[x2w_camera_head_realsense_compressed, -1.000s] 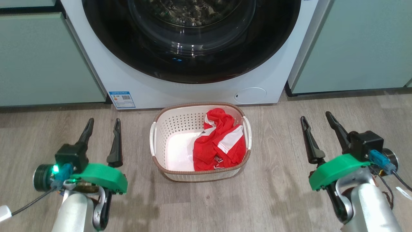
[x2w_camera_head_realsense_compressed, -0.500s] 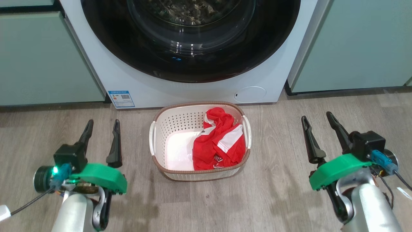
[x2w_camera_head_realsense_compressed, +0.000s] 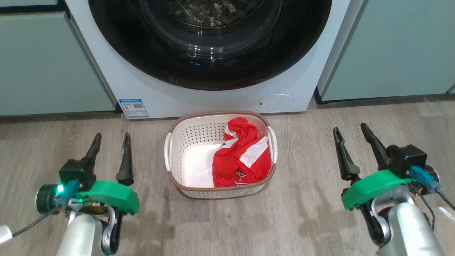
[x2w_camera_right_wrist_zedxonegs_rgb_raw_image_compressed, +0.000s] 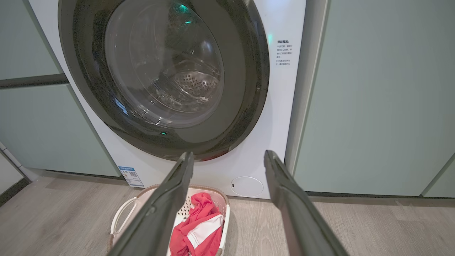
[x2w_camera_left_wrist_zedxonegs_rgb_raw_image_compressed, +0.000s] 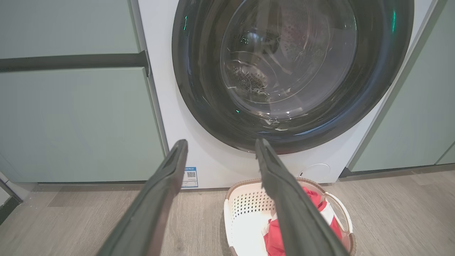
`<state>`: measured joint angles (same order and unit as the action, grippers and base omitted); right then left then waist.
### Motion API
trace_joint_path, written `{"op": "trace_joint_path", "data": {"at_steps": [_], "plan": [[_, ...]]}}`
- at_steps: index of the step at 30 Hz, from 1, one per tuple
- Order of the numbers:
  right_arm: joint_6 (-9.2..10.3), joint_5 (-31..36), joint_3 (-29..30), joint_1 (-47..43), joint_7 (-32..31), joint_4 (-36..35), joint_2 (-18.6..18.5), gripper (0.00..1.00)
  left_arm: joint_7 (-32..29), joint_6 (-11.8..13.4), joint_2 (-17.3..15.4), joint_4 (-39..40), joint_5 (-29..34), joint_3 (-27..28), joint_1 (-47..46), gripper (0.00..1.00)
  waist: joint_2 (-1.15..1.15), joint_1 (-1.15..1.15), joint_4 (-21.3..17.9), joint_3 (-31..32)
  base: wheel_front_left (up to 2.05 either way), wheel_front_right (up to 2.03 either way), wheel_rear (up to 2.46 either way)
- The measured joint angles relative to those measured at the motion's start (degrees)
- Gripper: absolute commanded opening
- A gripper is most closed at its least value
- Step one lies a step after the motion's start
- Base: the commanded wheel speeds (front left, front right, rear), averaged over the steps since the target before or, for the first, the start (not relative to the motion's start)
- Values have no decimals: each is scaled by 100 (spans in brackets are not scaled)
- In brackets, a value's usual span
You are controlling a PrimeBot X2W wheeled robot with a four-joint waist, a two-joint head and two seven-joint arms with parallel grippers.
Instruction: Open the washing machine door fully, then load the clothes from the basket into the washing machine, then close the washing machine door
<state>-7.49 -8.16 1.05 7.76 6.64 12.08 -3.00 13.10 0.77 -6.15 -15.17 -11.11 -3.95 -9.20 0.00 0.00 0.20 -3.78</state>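
Note:
The white washing machine (x2w_camera_head_realsense_compressed: 149, 89) stands ahead with its door (x2w_camera_head_realsense_compressed: 142, 53) shut, a glossy black ring around a domed glass bowl. On the floor just in front sits the cream perforated basket (x2w_camera_head_realsense_compressed: 199, 135). The red clothes (x2w_camera_head_realsense_compressed: 241, 156) with white stripes lie heaped in its right half. My left gripper (x2w_camera_head_realsense_compressed: 112, 136) hovers open to the basket's left and my right gripper (x2w_camera_head_realsense_compressed: 349, 128) open to its right, both empty and apart from it. In the left wrist view my left gripper (x2w_camera_left_wrist_zedxonegs_rgb_raw_image_compressed: 222, 142) points at the door's (x2w_camera_left_wrist_zedxonegs_rgb_raw_image_compressed: 199, 106) lower edge. My right gripper (x2w_camera_right_wrist_zedxonegs_rgb_raw_image_compressed: 229, 154) does the same in the right wrist view.
Pale green cabinets (x2w_camera_head_realsense_compressed: 42, 64) flank the machine on the left and on the right (x2w_camera_head_realsense_compressed: 398, 49). A small round white flap (x2w_camera_head_realsense_compressed: 276, 103) and a blue-and-white sticker (x2w_camera_head_realsense_compressed: 133, 108) mark its lower front. Grey wood-look floor (x2w_camera_head_realsense_compressed: 305, 213) surrounds the basket.
The head view has shifted slightly, so the machine sits a touch higher in it. My left gripper has stayed in place. Both grippers stay open and empty.

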Motion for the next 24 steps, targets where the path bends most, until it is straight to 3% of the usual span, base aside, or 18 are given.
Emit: {"op": "trace_joint_path", "data": {"at_steps": [9,24], "plan": [[0,-5,2,1,-1,1,2,100,1,26,-53,-37,0,-51,-22,100,0,0,-9,-33,33,36,-69],[0,-99,56,16,0,41,42,100,1,93,-134,-46,0,-149,-40,100,0,0,-84,-64,114,119,-233]]}}
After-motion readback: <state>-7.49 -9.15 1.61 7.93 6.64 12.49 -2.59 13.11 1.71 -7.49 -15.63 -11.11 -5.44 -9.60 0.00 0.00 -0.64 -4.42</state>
